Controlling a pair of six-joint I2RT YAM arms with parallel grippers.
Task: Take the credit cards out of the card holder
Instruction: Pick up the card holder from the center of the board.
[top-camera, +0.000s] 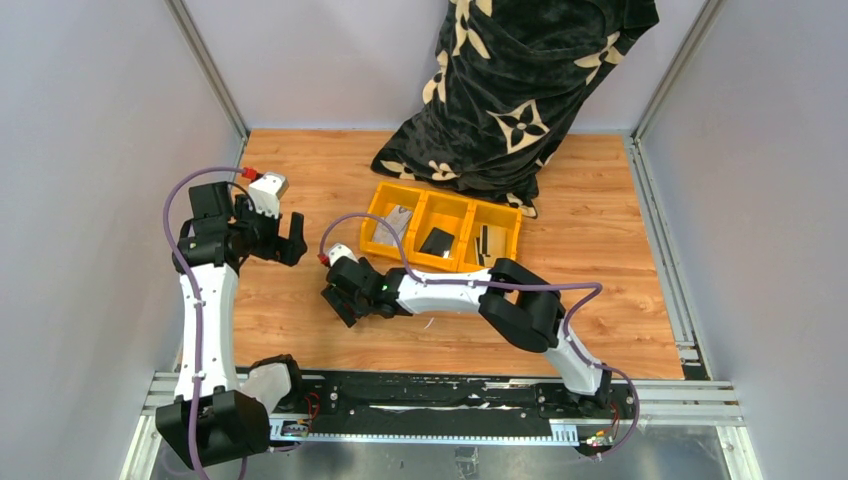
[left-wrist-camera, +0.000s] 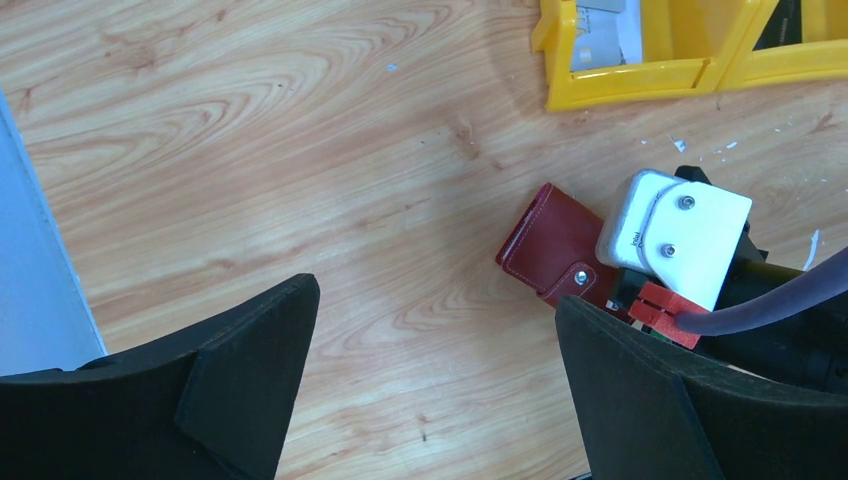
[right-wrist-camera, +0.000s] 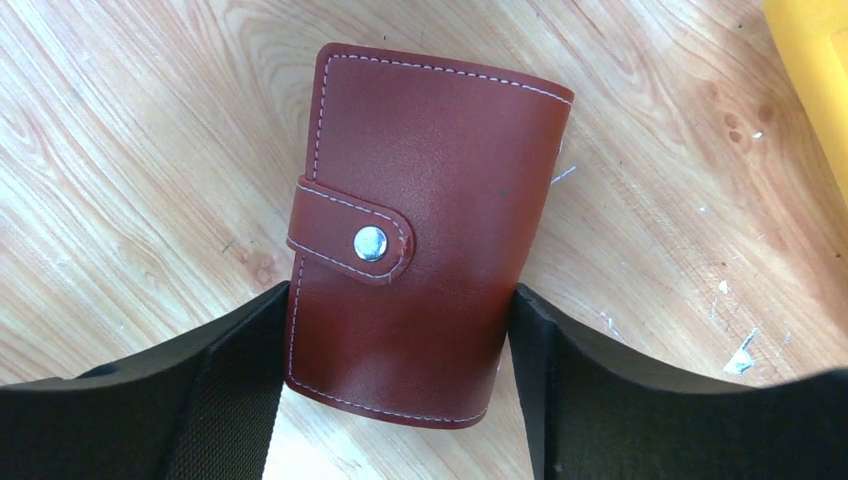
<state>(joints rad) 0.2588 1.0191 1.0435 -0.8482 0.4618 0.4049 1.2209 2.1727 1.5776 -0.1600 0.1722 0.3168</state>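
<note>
Top view: the right tool (top-camera: 343, 303) sits low over the counter (top-camera: 620, 300), near the bin's (top-camera: 417, 218) left end. The left tool (top-camera: 290, 240), jaws wide, waits farther left.

Left wrist: the holder (left-wrist-camera: 550, 245) lies flat near the bin, partly under the right wrist, whose tiny print is unreadable.

Right wrist: jaws straddle the holder, and I cannot tell whether they grip it. The snap tab (right-wrist-camera: 352, 238) is fastened, no cards show, and there is no brand. This looks like the securing step. Lifting the holder likely comes next.

Bright, even light, soft shadows, sharp focus; mild sheen on the card holder (right-wrist-camera: 430, 150).
</note>
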